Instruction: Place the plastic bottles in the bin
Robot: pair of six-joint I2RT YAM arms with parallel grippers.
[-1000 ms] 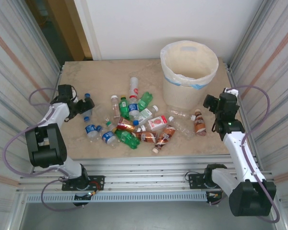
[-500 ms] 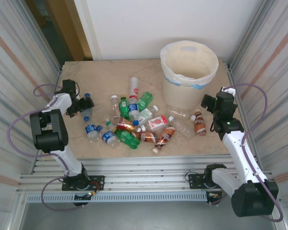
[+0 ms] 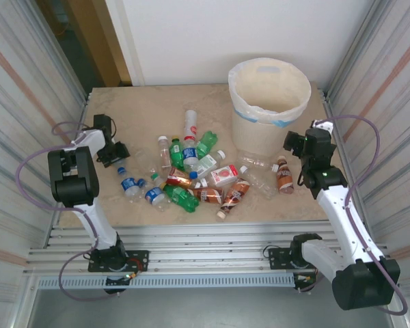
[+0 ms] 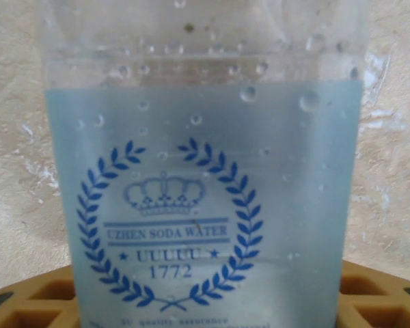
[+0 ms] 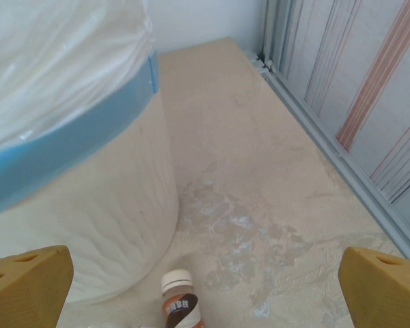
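Left wrist, droplet-beaded clear bottle point(image 4: 205, 137), blue crest print point(image 4: 169, 232), possibly gripped

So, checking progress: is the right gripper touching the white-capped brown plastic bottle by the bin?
Apart: right wrist view shows table between the right gripper and bottle.

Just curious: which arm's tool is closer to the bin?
Right. The right tool sits just beside the bin; the left tool is far across the bottle pile.
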